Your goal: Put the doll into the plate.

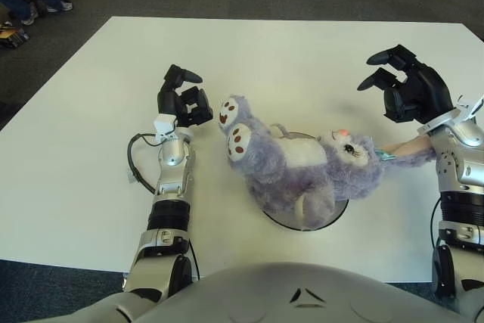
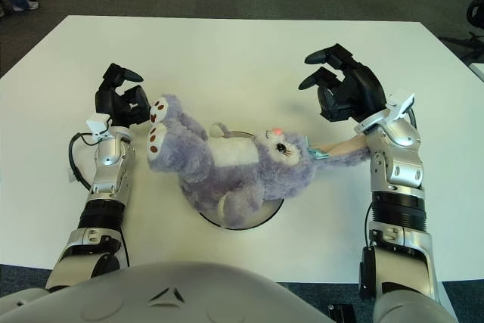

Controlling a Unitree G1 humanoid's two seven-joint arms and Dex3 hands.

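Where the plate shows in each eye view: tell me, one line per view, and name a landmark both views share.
Left eye view: the plate sits right of centre, low, mostly hidden beneath the doll; only its front, right and part of its back rim show.
Right eye view: the plate sits near centre, low, again under the doll.
Shared landmark: the doll's brown-padded feet, pointing toward the left hand.

Purple plush doll [image 1: 302, 172] lies on its back across the clear plate [image 1: 336, 215], feet raised.
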